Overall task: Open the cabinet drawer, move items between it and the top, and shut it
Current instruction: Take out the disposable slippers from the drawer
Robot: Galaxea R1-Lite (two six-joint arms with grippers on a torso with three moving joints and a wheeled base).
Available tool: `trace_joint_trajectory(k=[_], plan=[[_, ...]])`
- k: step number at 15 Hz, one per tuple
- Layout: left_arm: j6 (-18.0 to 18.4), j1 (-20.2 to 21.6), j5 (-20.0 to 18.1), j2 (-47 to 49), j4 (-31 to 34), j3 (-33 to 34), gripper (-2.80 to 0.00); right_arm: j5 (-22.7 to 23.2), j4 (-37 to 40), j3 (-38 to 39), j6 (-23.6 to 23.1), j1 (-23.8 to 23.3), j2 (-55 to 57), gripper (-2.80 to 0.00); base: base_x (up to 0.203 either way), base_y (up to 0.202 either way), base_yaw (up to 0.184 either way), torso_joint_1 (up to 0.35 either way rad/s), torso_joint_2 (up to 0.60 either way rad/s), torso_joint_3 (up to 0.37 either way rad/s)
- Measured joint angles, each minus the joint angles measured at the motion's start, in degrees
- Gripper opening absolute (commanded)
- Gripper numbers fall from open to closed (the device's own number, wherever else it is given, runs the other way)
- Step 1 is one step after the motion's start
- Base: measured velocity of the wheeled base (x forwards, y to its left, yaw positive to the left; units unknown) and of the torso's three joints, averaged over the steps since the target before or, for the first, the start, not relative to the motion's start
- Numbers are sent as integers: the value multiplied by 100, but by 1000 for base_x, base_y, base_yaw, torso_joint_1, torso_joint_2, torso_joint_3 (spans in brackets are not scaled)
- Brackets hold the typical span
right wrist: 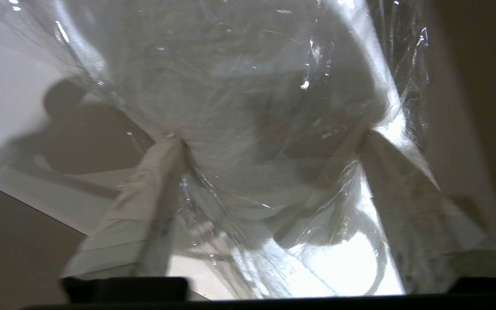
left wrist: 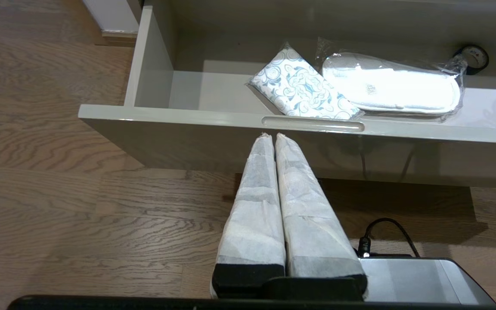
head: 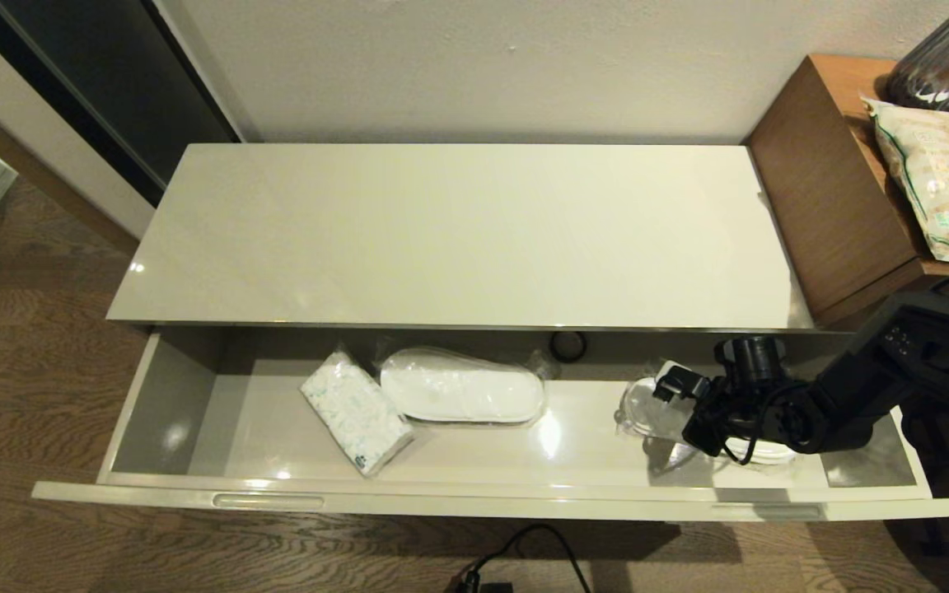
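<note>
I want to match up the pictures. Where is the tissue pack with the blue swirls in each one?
Head view: the tissue pack lies in the open cabinet drawer, left of middle, beside the wrapped slippers.
Left wrist view: it lies just behind the drawer's front edge, beyond the left hand.
Right wrist view: not in it; only the right hand around crinkly plastic.
Shared landmark: the wrapped slippers, seen in the head and left wrist views.

A: Which surfaces frame the scene?
B: A plain pale wall (head: 474, 66), a wood-grain floor (head: 21, 395), a dark panel (head: 112, 74) at upper left.
A: Adjacent furniture?
B: A brown wooden side table (head: 829, 189), right.
</note>
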Motion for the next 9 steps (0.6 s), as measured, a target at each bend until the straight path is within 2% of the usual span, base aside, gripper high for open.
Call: trace_joint_trajectory(k=[6,9], plan=[[2,5,-2,0,2,0,-280,-30,102,108,-1,-2,-154,-280,0,0,0,0,0,0],[2,2,-2,0,2,0,-280,-49,621,247,10,-11,-576,-280,0,0,0,0,0,0]])
